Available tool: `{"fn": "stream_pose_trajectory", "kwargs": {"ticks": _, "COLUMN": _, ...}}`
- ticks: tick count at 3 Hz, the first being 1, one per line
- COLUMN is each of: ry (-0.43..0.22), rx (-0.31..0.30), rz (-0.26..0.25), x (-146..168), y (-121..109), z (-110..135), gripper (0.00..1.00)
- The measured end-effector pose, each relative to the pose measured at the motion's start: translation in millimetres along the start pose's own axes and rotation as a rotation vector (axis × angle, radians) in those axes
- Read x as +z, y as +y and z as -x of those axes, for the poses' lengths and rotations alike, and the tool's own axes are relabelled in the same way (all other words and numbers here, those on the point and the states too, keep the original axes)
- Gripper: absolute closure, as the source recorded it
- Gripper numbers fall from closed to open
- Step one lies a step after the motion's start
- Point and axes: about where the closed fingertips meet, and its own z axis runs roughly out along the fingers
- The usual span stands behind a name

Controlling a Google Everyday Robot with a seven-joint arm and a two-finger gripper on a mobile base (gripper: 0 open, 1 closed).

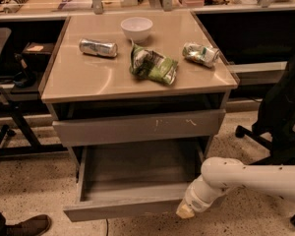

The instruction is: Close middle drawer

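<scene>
Your gripper is low at the right end of the front of the middle drawer, near or touching it; if it is open or closed, you cannot tell. The drawer stands pulled far out, so I judge almost all the pushing remains

Middle drawer pulled wide open, scratched drawer front above it, gripper at the open drawer's front right corner, white bowl, can and green snack bag on tabletop
</scene>
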Motion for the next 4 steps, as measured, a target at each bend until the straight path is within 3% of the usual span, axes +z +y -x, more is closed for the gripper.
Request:
{"fn": "stream_pose_trajectory", "kwargs": {"ticks": 1, "ry": 0.000, "rx": 0.000, "rz": 0.000, "x": 0.0, "y": 0.0, "z": 0.0, "gripper": 0.11}}
{"fn": "stream_pose_trajectory", "kwargs": {"ticks": 2, "ry": 0.000, "rx": 0.000, "rz": 0.000, "x": 0.0, "y": 0.0, "z": 0.0, "gripper": 0.00}}
{"fn": "stream_pose_trajectory", "kwargs": {"ticks": 3, "ry": 0.000, "rx": 0.000, "rz": 0.000, "x": 0.1, "y": 0.1, "z": 0.0, "gripper": 0.00}}
{"fn": "stream_pose_trajectory", "kwargs": {"ticks": 4, "ry": 0.000, "rx": 0.000, "rz": 0.000, "x": 0.1, "y": 0.1, "z": 0.0, "gripper": 0.19}}
